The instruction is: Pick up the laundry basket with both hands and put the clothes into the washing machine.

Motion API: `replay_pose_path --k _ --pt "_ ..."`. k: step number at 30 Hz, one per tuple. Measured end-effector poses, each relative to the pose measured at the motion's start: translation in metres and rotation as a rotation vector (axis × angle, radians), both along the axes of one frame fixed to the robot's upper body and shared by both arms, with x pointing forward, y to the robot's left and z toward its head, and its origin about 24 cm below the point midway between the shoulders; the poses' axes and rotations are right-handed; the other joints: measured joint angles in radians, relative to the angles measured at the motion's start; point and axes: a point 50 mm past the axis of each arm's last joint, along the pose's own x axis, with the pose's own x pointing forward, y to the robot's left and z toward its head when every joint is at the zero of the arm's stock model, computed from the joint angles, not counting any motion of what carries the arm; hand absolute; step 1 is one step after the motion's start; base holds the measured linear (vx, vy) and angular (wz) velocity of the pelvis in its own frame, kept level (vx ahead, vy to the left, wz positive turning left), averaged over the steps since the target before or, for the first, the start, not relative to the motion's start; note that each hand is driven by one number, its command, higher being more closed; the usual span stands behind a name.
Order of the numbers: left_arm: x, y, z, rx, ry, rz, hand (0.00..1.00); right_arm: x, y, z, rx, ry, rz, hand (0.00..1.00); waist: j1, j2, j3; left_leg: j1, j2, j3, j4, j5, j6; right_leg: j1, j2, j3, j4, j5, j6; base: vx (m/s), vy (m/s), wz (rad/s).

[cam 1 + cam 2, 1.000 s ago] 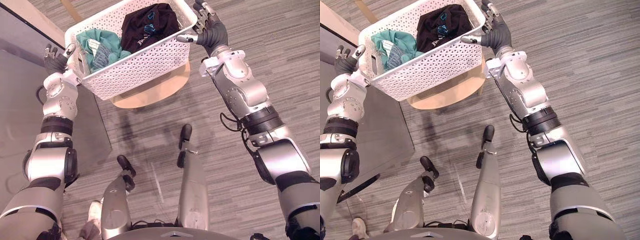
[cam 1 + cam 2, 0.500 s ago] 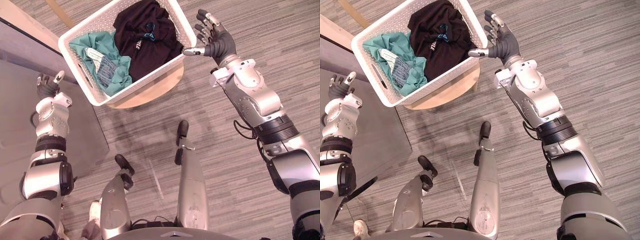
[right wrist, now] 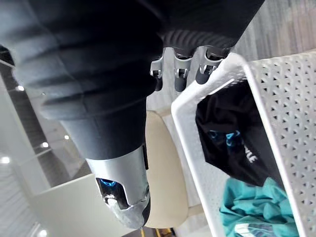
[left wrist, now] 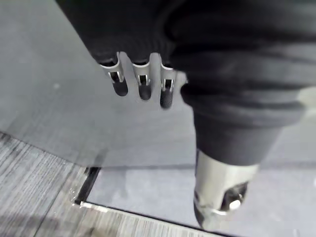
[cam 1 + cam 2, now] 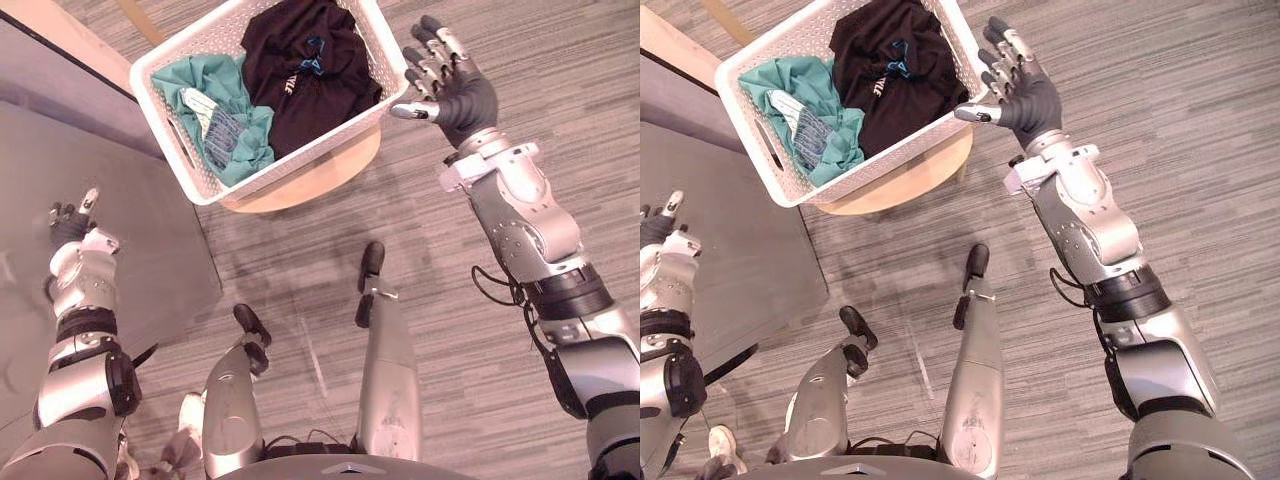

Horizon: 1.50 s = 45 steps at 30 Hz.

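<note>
Count: we see one laundry basket, two garments, one wooden chair and two hands.
Laundry basket [image 5: 300,150]: white and perforated, it sits far centre on the chair seat with neither hand gripping it.
Wooden chair seat [image 5: 320,180]: one, of light wood, showing under the near edge of the basket.
Teal garment [image 5: 225,120]: one, crumpled in the left half of the basket.
Black garment [image 5: 310,70]: one, heaped in the right half of the basket and touching the teal one.
Right hand [image 5: 460,90]: it is spread wide with its fingers [image 3: 180,74] straight and holds nothing. It is just beside the basket's right rim, with the thumb tip at the basket's near right corner. We cannot tell whether the thumb touches the basket.
Left hand [image 5: 70,222]: it is far left and well apart from the basket. Its fingers [image 4: 143,86] are loose and apart, and it grips nothing.
Grey panel [image 5: 150,230]: the upright side of a big machine on the left, standing beside the left hand.
Floor [image 5: 430,380]: grey striped flooring lies around the chair and to the right.
</note>
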Motion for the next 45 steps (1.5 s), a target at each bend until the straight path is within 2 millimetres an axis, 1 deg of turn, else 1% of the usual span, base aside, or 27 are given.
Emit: replay_pose_path --k 2,4,5,6,9,11,14,15,16,17,18,19,20,22,23,24,25,27,28,31,33,36,39,40,42,44,45 --pt "-0.005 -0.001 -0.005 0.001 -0.003 -0.005 0.0 -0.006 -0.01 -0.008 0.052 -0.003 -0.018 0.0 0.0 0.0 0.0 0.016 -0.001 0.0 -0.002 0.0 0.0 0.013 -0.003 -0.002 0.011 -0.01 0.0 0.04 -0.042 -0.01" --pt "-0.011 0.0 -0.01 -0.018 -0.016 0.011 0.0 -0.012 -0.022 -0.024 0.118 0.025 -0.051 0.0 -0.003 0.001 -0.001 0.046 -0.002 -0.002 -0.013 0.0 -0.002 0.039 -0.005 -0.012 0.017 -0.021 -0.004 0.05 -0.039 -0.04" --pt "-0.019 0.0 -0.015 -0.027 -0.033 0.029 0.0 -0.019 -0.035 -0.043 0.167 0.06 -0.099 0.0 -0.007 0.002 -0.002 0.081 -0.002 -0.005 -0.027 0.001 -0.004 0.073 -0.005 -0.02 0.02 -0.033 -0.003 0.04 -0.02 -0.03" --pt "-0.022 0.0 -0.018 -0.031 -0.031 0.033 0.0 -0.021 -0.04 -0.05 0.185 0.08 -0.118 0.0 -0.01 0.002 -0.003 0.097 -0.004 -0.005 -0.034 0.002 -0.005 0.085 -0.006 -0.022 0.024 -0.039 -0.002 0.05 -0.023 -0.04" --pt "-0.035 -0.005 -0.033 -0.051 -0.023 0.05 0.0 -0.036 -0.063 -0.089 0.24 0.169 -0.236 0.0 -0.024 0.011 -0.016 0.168 -0.015 -0.009 -0.073 0.007 -0.008 0.146 -0.016 -0.04 0.035 -0.066 0.004 0.02 -0.007 0.02" --pt "-0.043 -0.01 -0.045 -0.067 0.0 0.06 0.0 -0.046 -0.075 -0.11 0.269 0.217 -0.291 0.0 -0.031 0.019 -0.061 0.183 -0.03 -0.014 -0.108 0.021 -0.006 0.149 -0.024 -0.045 0.039 -0.078 0.009 0.02 -0.005 0.13" --pt "-0.059 -0.026 -0.073 -0.122 0.043 0.076 0.0 -0.067 -0.094 -0.142 0.348 0.294 -0.396 0.0 -0.036 0.051 -0.125 0.241 -0.044 -0.023 -0.178 0.046 -0.004 0.197 -0.029 -0.067 0.035 -0.092 0.018 0.06 0.007 0.1" --pt "-0.068 -0.034 -0.087 -0.129 0.085 0.075 0.0 -0.08 -0.102 -0.16 0.398 0.339 -0.451 0.0 -0.036 0.067 -0.174 0.258 -0.049 -0.029 -0.205 0.056 -0.006 0.214 -0.03 -0.077 0.032 -0.1 0.027 0.04 0.014 0.12" --pt "-0.072 -0.037 -0.093 -0.128 0.103 0.074 0.0 -0.084 -0.104 -0.167 0.417 0.359 -0.47 0.0 -0.035 0.069 -0.19 0.265 -0.052 -0.029 -0.212 0.058 -0.006 0.219 -0.031 -0.077 0.033 -0.103 0.031 0.06 0.016 0.1" --pt "-0.079 -0.044 -0.102 -0.135 0.13 0.066 0.0 -0.091 -0.106 -0.182 0.449 0.403 -0.491 0.0 -0.036 0.071 -0.209 0.284 -0.058 -0.029 -0.221 0.058 -0.005 0.236 -0.035 -0.078 0.027 -0.106 0.035 0.05 0.019 0.05" --pt "-0.082 -0.053 -0.11 -0.14 0.155 0.045 0.0 -0.096 -0.107 -0.195 0.472 0.449 -0.511 0.0 -0.037 0.074 -0.219 0.3 -0.063 -0.031 -0.229 0.058 -0.005 0.255 -0.039 -0.082 0.021 -0.109 0.039 0.03 0.033 0.09" --pt "-0.088 -0.068 -0.122 -0.142 0.205 0.002 0.0 -0.104 -0.107 -0.217 0.506 0.526 -0.544 0.0 -0.035 0.077 -0.246 0.308 -0.066 -0.035 -0.237 0.058 -0.005 0.274 -0.043 -0.092 0.004 -0.109 0.046 0.02 0.049 0.12" --pt "-0.092 -0.076 -0.129 -0.151 0.228 -0.02 0.0 -0.109 -0.106 -0.228 0.52 0.566 -0.56 0.0 -0.036 0.08 -0.258 0.313 -0.066 -0.038 -0.243 0.058 -0.005 0.287 -0.043 -0.098 -0.007 -0.107 0.05 0.02 0.05 0.12" --pt "-0.106 -0.109 -0.151 -0.188 0.297 -0.12 0.0 -0.125 -0.093 -0.26 0.513 0.701 -0.587 0.0 -0.036 0.08 -0.271 0.343 -0.067 -0.044 -0.248 0.052 -0.001 0.34 -0.043 -0.111 -0.046 -0.095 0.065 0.01 0.057 0.05" --pt "-0.111 -0.119 -0.157 -0.198 0.318 -0.149 0.0 -0.127 -0.089 -0.267 0.508 0.73 -0.584 0.0 -0.036 0.08 -0.28 0.343 -0.069 -0.044 -0.248 0.049 0.001 0.346 -0.043 -0.113 -0.056 -0.09 0.066 0.01 0.078 -0.02" --pt "-0.122 -0.137 -0.168 -0.218 0.358 -0.208 0.0 -0.134 -0.082 -0.283 0.494 0.808 -0.576 0.0 -0.036 0.078 -0.295 0.348 -0.071 -0.043 -0.247 0.044 0.003 0.361 -0.041 -0.116 -0.081 -0.078 0.068 0.01 0.07 -0.05" --pt "-0.126 -0.147 -0.172 -0.23 0.375 -0.24 0.0 -0.137 -0.079 -0.291 0.485 0.846 -0.577 0.0 -0.036 0.078 -0.3 0.353 -0.072 -0.041 -0.247 0.041 0.005 0.37 -0.04 -0.116 -0.094 -0.068 0.074 0.03 0.074 -0.1" --pt "-0.145 -0.177 -0.19 -0.258 0.464 -0.381 0.0 -0.145 -0.067 -0.321 0.494 0.994 -0.577 0.0 -0.036 0.075 -0.322 0.374 -0.078 -0.03 -0.242 0.026 0.011 0.409 -0.033 -0.111 -0.152 -0.035 0.077 0.03 0.077 -0.18" --pt "-0.146 -0.178 -0.191 -0.258 0.475 -0.39 0.0 -0.146 -0.067 -0.324 0.495 1.009 -0.577 0.0 -0.037 0.075 -0.322 0.378 -0.079 -0.03 -0.242 0.024 0.011 0.415 -0.033 -0.111 -0.158 -0.031 0.079 0.03 0.076 -0.17" --pt "-0.165 -0.19 -0.209 -0.265 0.594 -0.47 0.0 -0.155 -0.062 -0.353 0.466 1.158 -0.6 0.0 -0.05 0.074 -0.335 0.414 -0.082 -0.03 -0.223 -0.001 0.017 0.482 -0.029 -0.107 -0.221 -0.003 0.088 0.03 0.071 -0.12" --pt "-0.183 -0.198 -0.221 -0.249 0.711 -0.556 0.0 -0.166 -0.063 -0.371 0.449 1.26 -0.63 0.0 -0.06 0.075 -0.353 0.435 -0.085 -0.03 -0.207 -0.021 0.019 0.528 -0.027 -0.102 -0.272 0.025 0.092 0.04 0.079 -0.12" --pt "-0.201 -0.201 -0.231 -0.26 0.798 -0.585 0.0 -0.179 -0.067 -0.386 0.449 1.353 -0.675 0.0 -0.065 0.071 -0.361 0.452 -0.095 -0.031 -0.199 -0.035 0.021 0.564 -0.027 -0.094 -0.32 0.057 0.1 0.02 0.057 -0.14" --pt "-0.212 -0.194 -0.236 -0.274 0.856 -0.553 0.0 -0.193 -0.071 -0.399 0.483 1.442 -0.738 0.0 -0.068 0.071 -0.368 0.474 -0.104 -0.035 -0.194 -0.043 0.022 0.588 -0.027 -0.08 -0.344 0.07 0.103 0.01 0.028 -0.15" --pt "-0.218 -0.189 -0.238 -0.285 0.877 -0.528 0.0 -0.199 -0.07 -0.403 0.482 1.474 -0.754 0.0 -0.069 0.064 -0.365 0.488 -0.104 -0.052 -0.193 -0.046 0.019 0.598 -0.023 -0.075 -0.347 0.069 0.104 0.0 0.002 -0.19" --pt "-0.227 -0.185 -0.241 -0.304 0.916 -0.503 0.0 -0.206 -0.069 -0.407 0.482 1.507 -0.764 0.0 -0.071 0.071 -0.372 0.496 -0.102 -0.07 -0.19 -0.058 0.018 0.602 -0.02 -0.071 -0.349 0.068 0.105 -0.02 -0.013 -0.13" --pt "-0.233 -0.182 -0.242 -0.329 0.928 -0.465 0.0 -0.207 -0.068 -0.408 0.482 1.519 -0.763 0.0 -0.073 0.07 -0.372 0.492 -0.1 -0.07 -0.183 -0.07 0.021 0.606 -0.019 -0.073 -0.351 0.068 0.105 -0.05 -0.017 -0.08" --pt "-0.238 -0.18 -0.243 -0.348 0.933 -0.43 0.0 -0.207 -0.066 -0.409 0.483 1.524 -0.756 0.0 -0.072 0.071 -0.372 0.484 -0.083 -0.063 -0.163 -0.096 0.023 0.608 -0.011 -0.076 -0.353 0.068 0.103 -0.07 -0.056 -0.16"
